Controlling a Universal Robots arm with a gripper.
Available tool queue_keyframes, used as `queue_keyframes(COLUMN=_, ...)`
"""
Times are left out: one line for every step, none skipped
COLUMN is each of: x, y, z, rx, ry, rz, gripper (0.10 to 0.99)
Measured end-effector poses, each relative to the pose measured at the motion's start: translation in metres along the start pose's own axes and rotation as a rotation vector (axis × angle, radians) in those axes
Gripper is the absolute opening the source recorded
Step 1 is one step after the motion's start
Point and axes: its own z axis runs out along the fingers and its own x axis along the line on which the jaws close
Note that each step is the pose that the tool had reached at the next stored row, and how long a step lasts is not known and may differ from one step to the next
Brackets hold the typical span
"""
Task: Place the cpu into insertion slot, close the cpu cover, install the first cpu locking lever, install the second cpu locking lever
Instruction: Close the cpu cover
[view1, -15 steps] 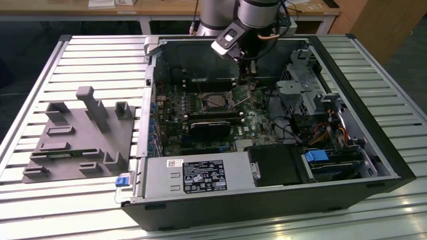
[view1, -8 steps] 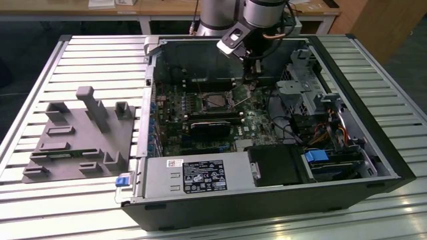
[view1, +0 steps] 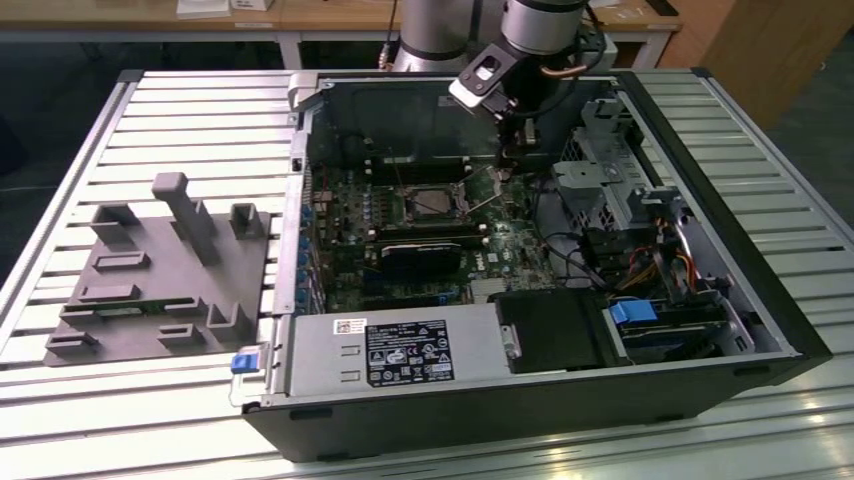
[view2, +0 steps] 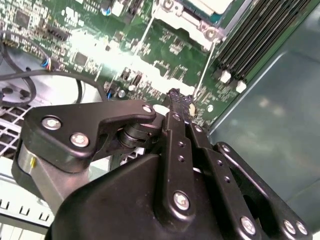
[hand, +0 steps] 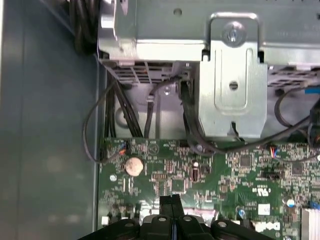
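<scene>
A big silver table (view1: 200, 110) made of long strips stood in the room. Behind it were a wooden desk (view1: 334, 12) and a wooden cupboard (view1: 767, 50). The floor (view1: 40, 110) looked dark.

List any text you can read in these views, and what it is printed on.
Only a UL mark on the motherboard is legible, in the first wrist view.
Black label on the power supply: print too small to read.
White sticker beside that label: too small to read.
Other white markings on the motherboard, first wrist view: too blurred to read.
</scene>
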Motion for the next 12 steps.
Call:
queue_keyframes(x=0.0002, y=0.0017, z=0.0000, rx=0.000, ry=0.0000, rz=0.000, gripper=0.106)
queue_keyframes(x=0.0003, y=0.0030, z=0.0000, rx=0.000, ry=-0.0001, rz=0.000, gripper=0.106)
queue_keyframes(x=0.0004, y=0.0038, z=0.0000, rx=0.000, ry=0.0000, rz=0.000, gripper=0.106)
queue_keyframes(x=0.0004, y=0.0041, z=0.0000, rx=0.000, ry=-0.0001, rz=0.000, gripper=0.106)
queue_keyframes(x=0.0004, y=0.0041, z=0.0000, rx=0.000, ry=-0.0001, rz=0.000, gripper=0.106)
queue_keyframes(x=0.0004, y=0.0041, z=0.0000, rx=0.000, ry=0.0000, rz=0.000, gripper=0.106)
queue_keyframes(x=0.0004, y=0.0041, z=0.0000, rx=0.000, ry=-0.0001, rz=0.000, gripper=0.106)
queue_keyframes(x=0.0004, y=0.0041, z=0.0000, rx=0.000, ry=-0.0001, rz=0.000, gripper=0.106)
queue_keyframes(x=0.0004, y=0.0043, z=0.0001, rx=0.000, ry=-0.0001, rz=0.000, gripper=0.106)
queue_keyframes(x=0.0004, y=0.0050, z=0.0003, rx=0.000, ry=0.0002, rz=0.000, gripper=0.106)
queue_keyframes(x=0.0004, y=0.0059, z=0.0005, rx=0.000, ry=0.0001, rz=0.000, gripper=0.106)
queue_keyframes(x=0.0004, y=0.0075, z=0.0008, rx=0.000, ry=-0.0001, rz=0.000, gripper=0.106)
